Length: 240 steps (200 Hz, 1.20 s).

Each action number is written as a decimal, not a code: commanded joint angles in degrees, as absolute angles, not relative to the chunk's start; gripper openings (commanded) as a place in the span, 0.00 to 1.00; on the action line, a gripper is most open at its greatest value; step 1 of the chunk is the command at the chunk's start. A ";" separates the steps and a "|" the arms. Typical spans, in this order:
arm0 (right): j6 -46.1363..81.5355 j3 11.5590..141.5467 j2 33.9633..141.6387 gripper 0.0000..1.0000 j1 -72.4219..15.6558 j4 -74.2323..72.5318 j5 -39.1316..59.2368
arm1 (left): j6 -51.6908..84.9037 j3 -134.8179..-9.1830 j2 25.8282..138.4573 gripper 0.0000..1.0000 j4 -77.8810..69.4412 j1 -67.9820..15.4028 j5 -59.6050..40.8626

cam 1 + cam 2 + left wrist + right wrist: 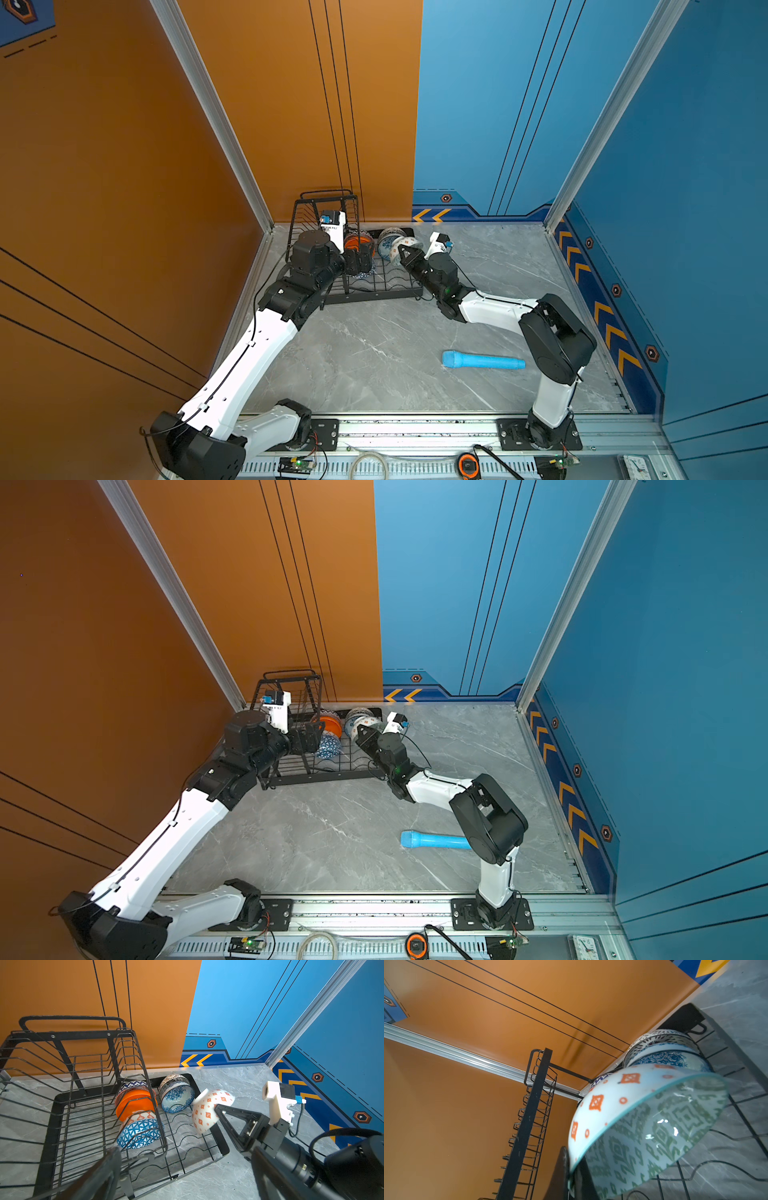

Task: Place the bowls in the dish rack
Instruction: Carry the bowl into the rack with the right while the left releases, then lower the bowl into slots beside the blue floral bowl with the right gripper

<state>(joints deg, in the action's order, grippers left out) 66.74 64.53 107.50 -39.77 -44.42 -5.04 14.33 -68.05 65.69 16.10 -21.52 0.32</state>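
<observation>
A grey marbled counter (374, 361) fills the lower middle of both top views. An orange wall (124, 166) closes it in on the left and a blue wall (685, 187) on the right. The dish rack (374, 297) sits at the counter's far left corner, near the centre of frame. A light blue cylinder (482, 360) lies alone at lower right, well apart from it.

The right gripper (402, 250) is clamped tight on the rim of the diamond bowl (411, 242), which is tilted at the rack's right edge. The bowl seems to hang just over the wires, though contact is hard to judge. The left gripper (359, 259) is spread fully wide and empty over the rack's lower tray.

The left wrist view alone separates the bowls standing in that tray: blue triangle bowl (139, 1134), orange bowl (135, 1103), floral bowl (176, 1097) and dotted bowl (174, 1079). Only the right wrist view shows the held bowl's green-patterned inside.
</observation>
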 commanded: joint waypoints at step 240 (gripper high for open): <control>74.88 72.52 124.97 0.00 -41.04 -59.91 -11.55 | 22.05 -62.98 68.79 0.98 8.13 -12.48 -15.09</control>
